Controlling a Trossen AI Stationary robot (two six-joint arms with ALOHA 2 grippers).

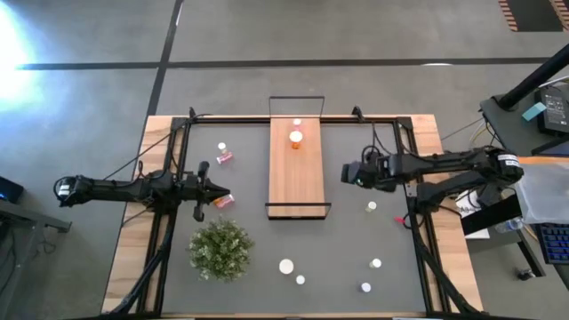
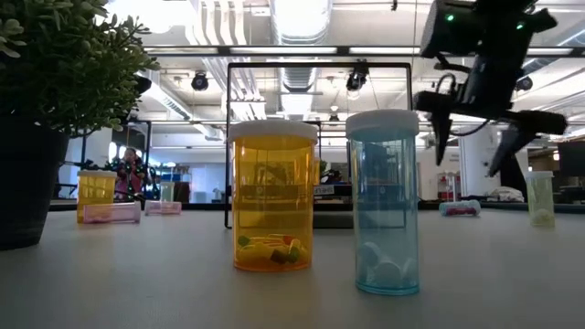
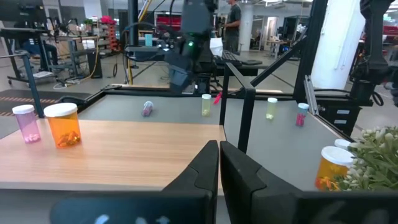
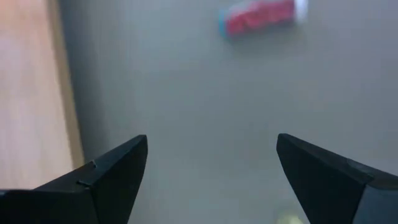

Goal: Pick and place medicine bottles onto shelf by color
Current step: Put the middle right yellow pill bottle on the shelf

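Right gripper (image 1: 348,174): right of centre in the high view, just right of the shelf, fingers (image 4: 106,171) spread wide, holding nothing, above bare mat.
Left gripper (image 1: 216,193): left of centre, fingers (image 3: 205,171) pressed together, empty, beside a pink bottle (image 1: 223,201) lying on the mat.
Shelf (image 1: 296,178): centre of the table, lengthwise toward the upper frame; an orange bottle (image 1: 295,139) and a pink-bodied bottle (image 1: 297,123) upright at its far end.
Other bottles: scattered on the grey mat (image 1: 347,231), lower centre and right.
Plant (image 1: 220,249): lower left.
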